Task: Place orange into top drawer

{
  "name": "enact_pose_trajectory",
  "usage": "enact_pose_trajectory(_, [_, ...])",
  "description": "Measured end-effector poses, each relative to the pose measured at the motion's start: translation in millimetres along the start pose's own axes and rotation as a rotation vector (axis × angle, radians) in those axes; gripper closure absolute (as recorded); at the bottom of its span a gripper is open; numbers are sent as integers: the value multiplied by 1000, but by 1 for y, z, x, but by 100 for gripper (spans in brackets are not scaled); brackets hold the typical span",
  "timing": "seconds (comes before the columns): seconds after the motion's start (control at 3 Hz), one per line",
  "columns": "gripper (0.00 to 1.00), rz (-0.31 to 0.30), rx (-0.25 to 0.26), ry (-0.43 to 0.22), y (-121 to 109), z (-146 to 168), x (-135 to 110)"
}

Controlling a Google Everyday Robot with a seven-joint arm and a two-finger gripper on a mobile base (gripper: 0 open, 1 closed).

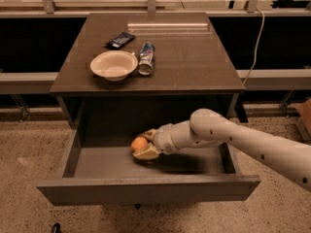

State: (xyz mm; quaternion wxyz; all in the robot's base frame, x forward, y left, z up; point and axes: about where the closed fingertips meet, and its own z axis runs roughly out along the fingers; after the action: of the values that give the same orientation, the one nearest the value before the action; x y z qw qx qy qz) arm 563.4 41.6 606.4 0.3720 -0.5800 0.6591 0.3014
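With the orange (pixel 138 143) low inside the open top drawer (pixel 146 191), the task stands at the placing step, release under way.

The gripper (pixel 142 147) reaches in from the right, left of the drawer's middle and close above its floor; whether the orange touches the floor I cannot tell. The 2 fingers (pixel 146 154) are parting around the fruit, 1 above it and 1 below, with the orange and nothing else between them. By my judgement the next move calls for parting the fingers further and lifting the arm (pixel 252 142) clear without nudging the fruit, which could roll on the flat floor. On the table (pixel 194 57) above stand a white bowl (pixel 113 64), a can (pixel 146 58) lying just beside it, and a dark packet (pixel 120 40) behind them.
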Motion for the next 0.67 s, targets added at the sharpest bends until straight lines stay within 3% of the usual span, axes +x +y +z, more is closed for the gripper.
enact_pose_trajectory(0.67, [28, -1, -7, -2, 2, 3, -2])
